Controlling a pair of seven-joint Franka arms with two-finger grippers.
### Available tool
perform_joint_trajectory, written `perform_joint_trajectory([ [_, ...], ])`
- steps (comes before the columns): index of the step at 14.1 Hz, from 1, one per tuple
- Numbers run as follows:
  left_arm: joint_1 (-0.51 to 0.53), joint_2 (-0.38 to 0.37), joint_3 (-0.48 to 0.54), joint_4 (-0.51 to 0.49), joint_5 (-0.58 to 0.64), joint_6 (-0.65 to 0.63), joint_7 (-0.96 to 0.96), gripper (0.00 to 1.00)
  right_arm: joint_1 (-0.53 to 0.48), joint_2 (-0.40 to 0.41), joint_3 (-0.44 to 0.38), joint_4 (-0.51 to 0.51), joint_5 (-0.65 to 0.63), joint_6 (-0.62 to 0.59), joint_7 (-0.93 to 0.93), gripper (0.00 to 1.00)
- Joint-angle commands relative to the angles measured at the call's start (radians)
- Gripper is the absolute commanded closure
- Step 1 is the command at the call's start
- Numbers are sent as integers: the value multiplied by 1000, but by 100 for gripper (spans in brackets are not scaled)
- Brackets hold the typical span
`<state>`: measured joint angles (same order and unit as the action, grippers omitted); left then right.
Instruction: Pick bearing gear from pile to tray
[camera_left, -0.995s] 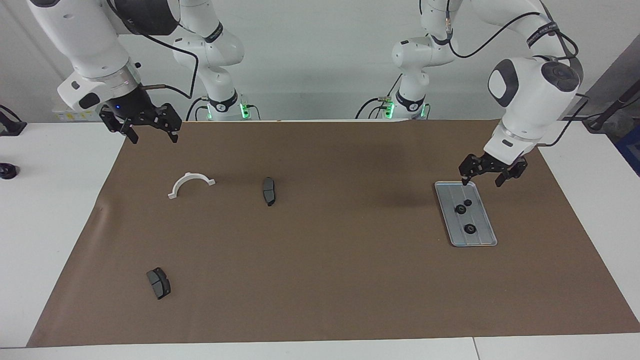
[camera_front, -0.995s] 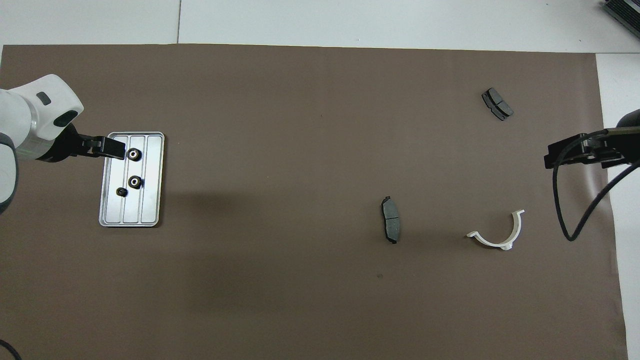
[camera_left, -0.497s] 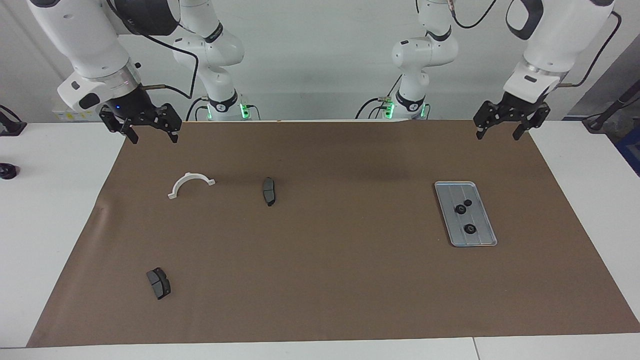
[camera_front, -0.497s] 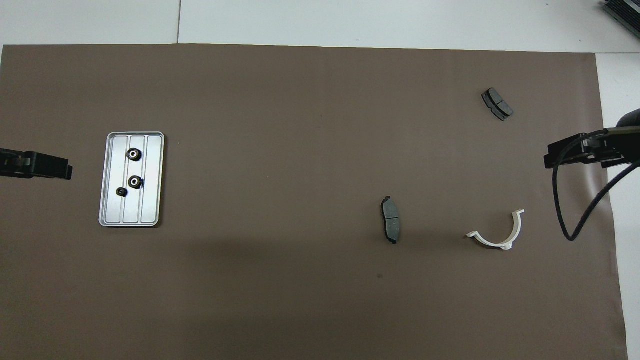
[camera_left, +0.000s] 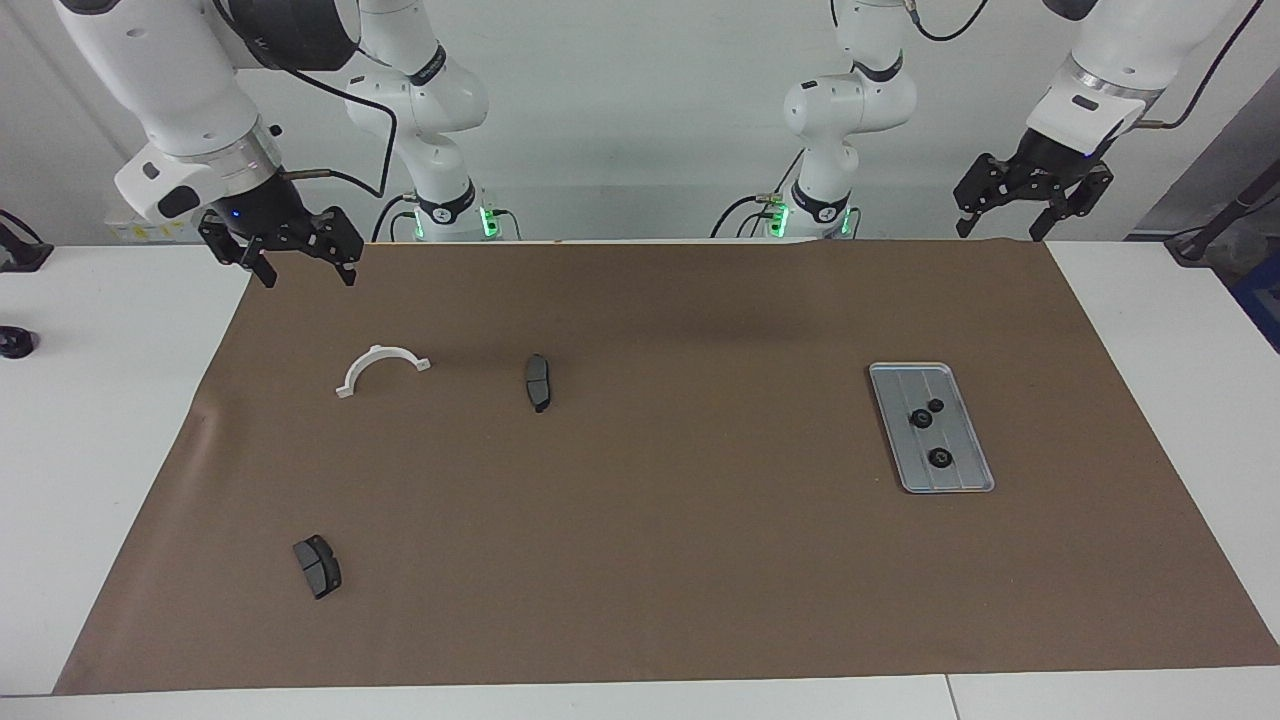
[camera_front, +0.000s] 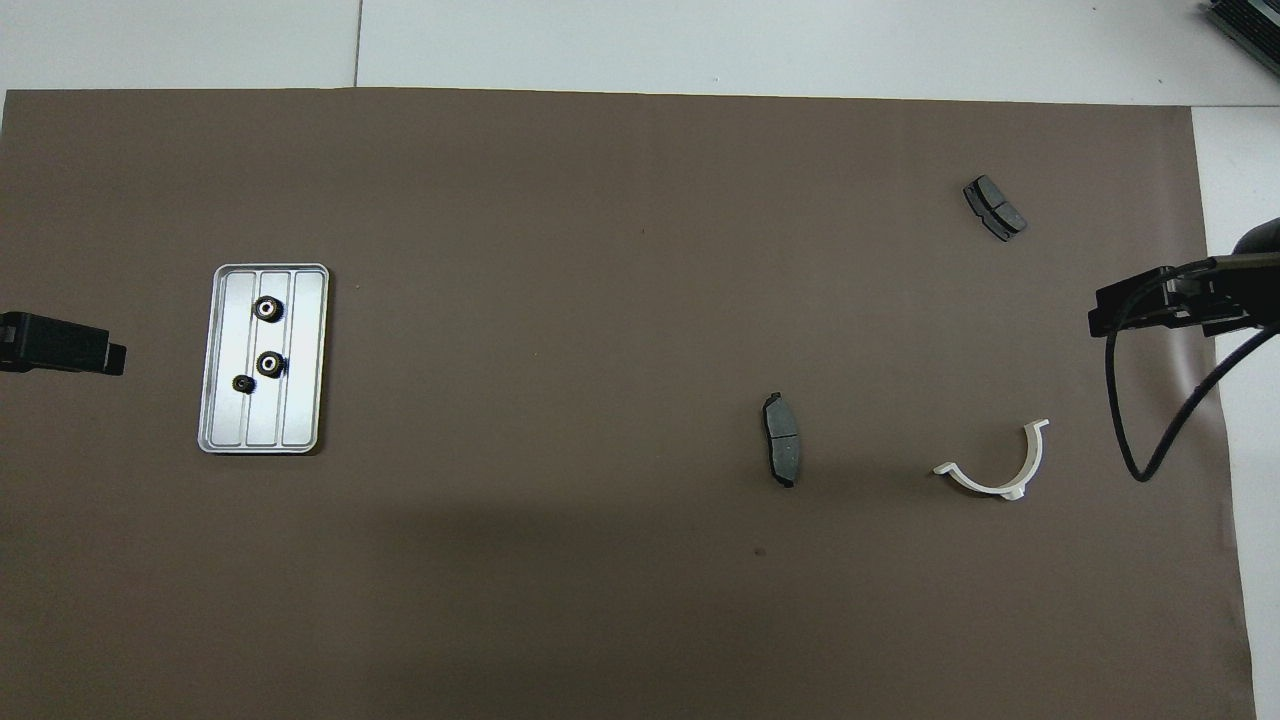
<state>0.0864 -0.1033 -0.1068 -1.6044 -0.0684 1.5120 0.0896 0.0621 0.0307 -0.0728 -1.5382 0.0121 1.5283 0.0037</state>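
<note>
Retreat is the main change: the left end effector (camera_left: 1018, 205), which a second ago hung above the tray's half away from the robot, now stands raised at the left arm's end of the brown mat (camera_left: 640, 560), about midway along that end. Its fingers are spread and carry nothing. The right end effector (camera_left: 297, 255) has not moved; it waits over the mat's right-arm end, about midway along it, fingers likewise spread and empty.

Three small black gears (camera_front: 266, 309) lie in the tray (camera_front: 308, 360), unshifted over that second, so the release looks finished. No gear shows loose on the mat; only the white half-ring (camera_left: 380, 367) and two brake pads (camera_left: 538, 382) (camera_left: 317, 566) remain at the right arm's end. The picking therefore seems done, or nearly so.

The tray sits flat near the left arm's end of the table, its long axis and ribs running roughly from the robot-side edge toward the opposite edge, slightly skewed in the facing view. The gears lie flat, bores upward, strung along that axis.
</note>
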Motion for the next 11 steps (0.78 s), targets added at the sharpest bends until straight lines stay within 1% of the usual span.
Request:
perform_joint_trajectory([
  [1,4,-12,4,-14,-22,-1,2,0,-1,-3,-1,-2,15,-2,10,0],
  [2,4,-16,7,-26,-21,-3,7,0,-1,-3,-1,-2,15,-2,10,0],
  [5,3,-19,9,-17,-18,-22,-1,0,-1,-3,-1,-2,15,-2,10,0],
  [11,4,-32,10,-32,-14,-26,7,0,-1,-3,-1,-2,15,-2,10,0],
])
